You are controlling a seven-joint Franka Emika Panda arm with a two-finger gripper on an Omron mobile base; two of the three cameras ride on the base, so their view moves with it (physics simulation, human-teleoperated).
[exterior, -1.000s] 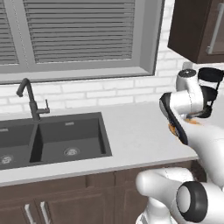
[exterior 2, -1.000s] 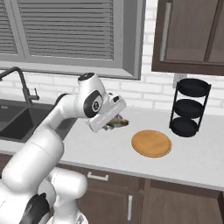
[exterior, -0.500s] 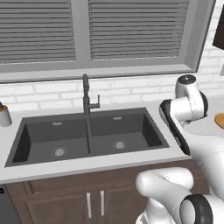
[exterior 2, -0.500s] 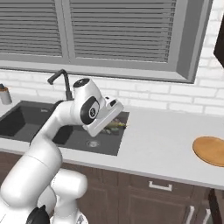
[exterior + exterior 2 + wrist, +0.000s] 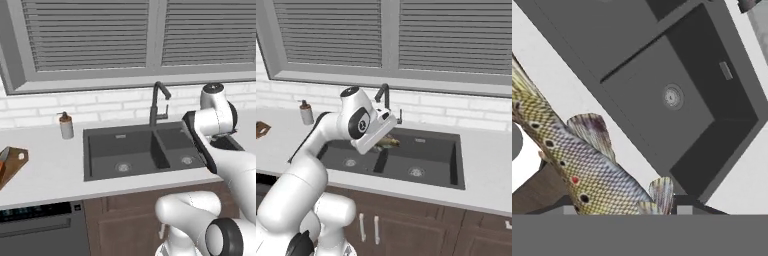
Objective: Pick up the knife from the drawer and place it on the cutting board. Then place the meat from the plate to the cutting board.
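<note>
My gripper (image 5: pixel 384 141) is shut on the meat (image 5: pixel 388 142), a speckled grey-green fish, and holds it in the air over the dark sink. Up close in the hand view the meat (image 5: pixel 577 165) slants across the lower left, fins spread, and it covers my fingertips. From the left base view my hand (image 5: pixel 199 141) hangs over the sink's right side and hides the fish. The cutting board (image 5: pixel 11 163), brown wood, lies on the counter at the far left with something orange on its cut-off end. The cutting board's (image 5: pixel 261 129) corner shows at the left edge. The plate is out of view.
A dark double sink (image 5: pixel 120 150) with a black faucet (image 5: pixel 157 102) is set in the white counter under a shuttered window. A soap dispenser (image 5: pixel 66 126) stands between sink and board. Brown cabinet doors and a dishwasher front run below the counter edge.
The whole scene has slid right as the base drove left along the counter. Plate and black rack left the view; sink, then cutting board, came in. The fish stays in my gripper.
</note>
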